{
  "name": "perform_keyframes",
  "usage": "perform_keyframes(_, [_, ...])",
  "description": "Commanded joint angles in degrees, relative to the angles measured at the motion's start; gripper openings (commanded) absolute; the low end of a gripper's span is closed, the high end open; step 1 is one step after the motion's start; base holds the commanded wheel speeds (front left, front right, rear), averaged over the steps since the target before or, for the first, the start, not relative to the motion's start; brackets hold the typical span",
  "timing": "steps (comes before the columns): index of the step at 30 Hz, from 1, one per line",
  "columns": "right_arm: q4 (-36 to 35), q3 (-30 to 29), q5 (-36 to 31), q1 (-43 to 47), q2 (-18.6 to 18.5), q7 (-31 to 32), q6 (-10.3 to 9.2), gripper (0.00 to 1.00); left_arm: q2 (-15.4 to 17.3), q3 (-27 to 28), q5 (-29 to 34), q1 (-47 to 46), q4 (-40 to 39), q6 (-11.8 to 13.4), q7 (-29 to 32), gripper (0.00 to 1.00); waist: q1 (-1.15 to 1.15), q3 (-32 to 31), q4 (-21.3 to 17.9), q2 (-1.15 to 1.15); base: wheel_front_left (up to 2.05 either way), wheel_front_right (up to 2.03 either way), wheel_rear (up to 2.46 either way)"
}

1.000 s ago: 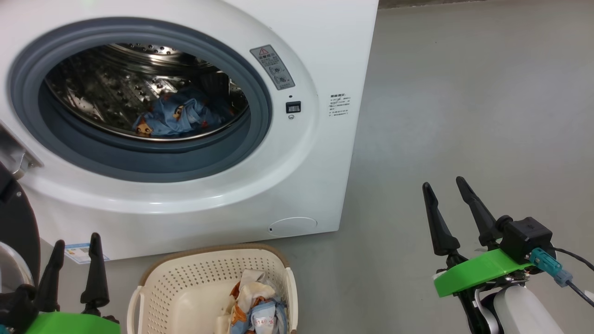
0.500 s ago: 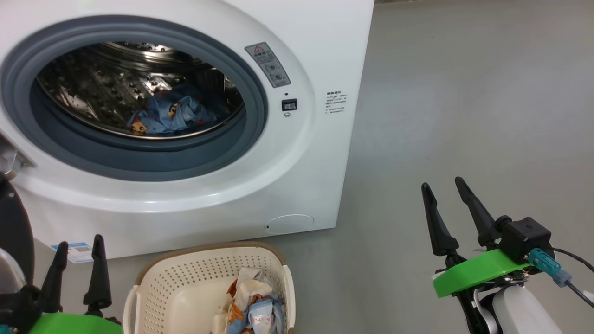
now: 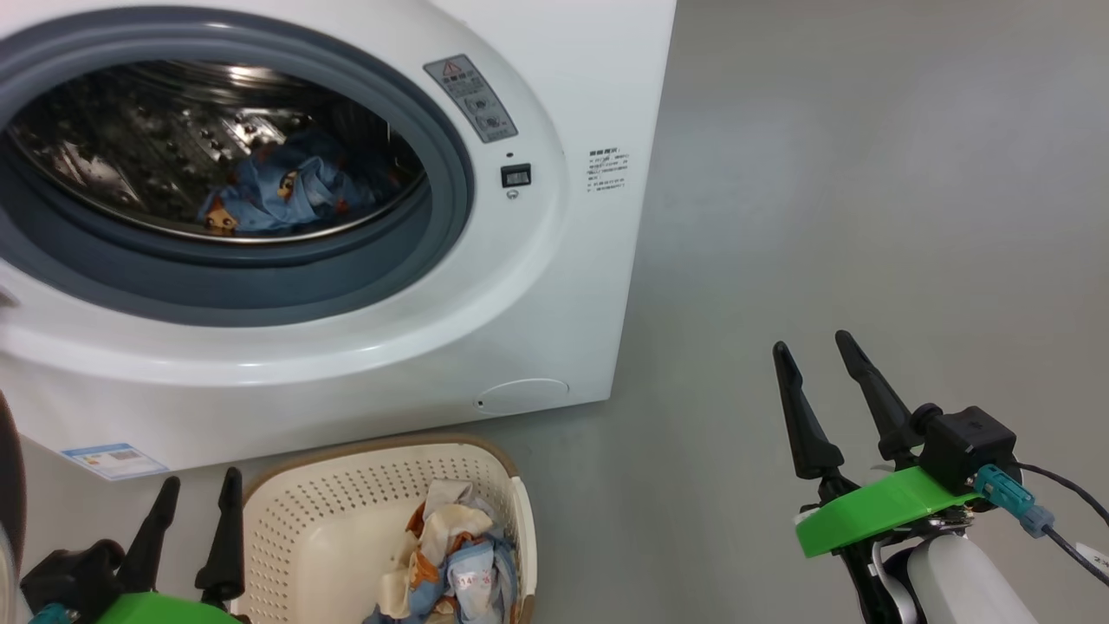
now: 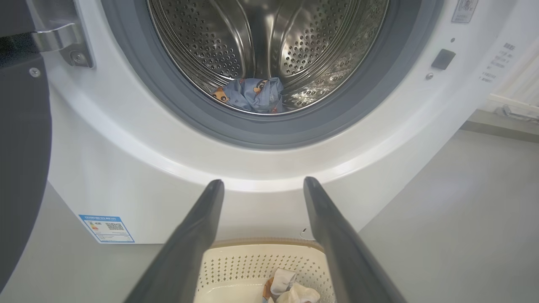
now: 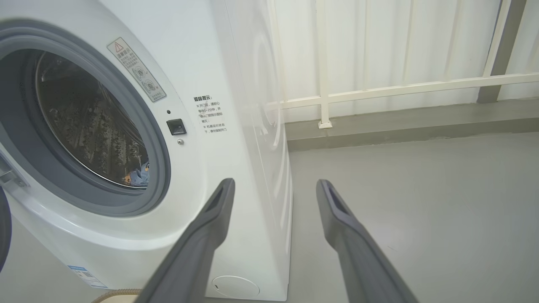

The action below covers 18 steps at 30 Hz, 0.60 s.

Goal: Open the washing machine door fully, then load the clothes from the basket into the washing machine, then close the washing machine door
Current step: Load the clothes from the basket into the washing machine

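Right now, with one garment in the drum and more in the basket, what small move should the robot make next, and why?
Probably lower the open, empty left end effector rightward into the basket onto the clothes. It sits just beside the basket, the door stands open, and a blue garment already lies in the drum.

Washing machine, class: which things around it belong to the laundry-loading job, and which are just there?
Job: washing machine, its open door, basket, clothes, some already in the drum, left claw, right claw.

Just there: blue label, warning sticker, white railing, floor.
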Motion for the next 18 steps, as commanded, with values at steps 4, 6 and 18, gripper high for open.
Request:
perform_keyframes(4, [-2.06,0.97,-1.10,-1.64,0.44,-0.46,0.25,1.00,3.27,-0.56,-2.22,-3.52,0.75,-0.11,-0.36,1.00,0.00,2.73,-0.98,0.00,0.00,0.00,0.00])
perform_keyframes(6, [-2.28,0.79,-1.45,-1.81,0.56,-0.46,0.25,1.00,3.90,-1.70,-3.09,-4.21,1.22,-0.11,-0.36,1.00,0.00,3.81,-1.19,0.00,0.00,0.00,0.00])
perform_keyframes(18, [-4.52,1.36,-1.60,-3.14,0.83,-0.46,0.25,1.00,7.56,-9.60,-9.35,-7.62,5.86,-0.11,-0.36,1.00,0.00,10.31,-2.88,0.00,0.00,0.00,0.00])
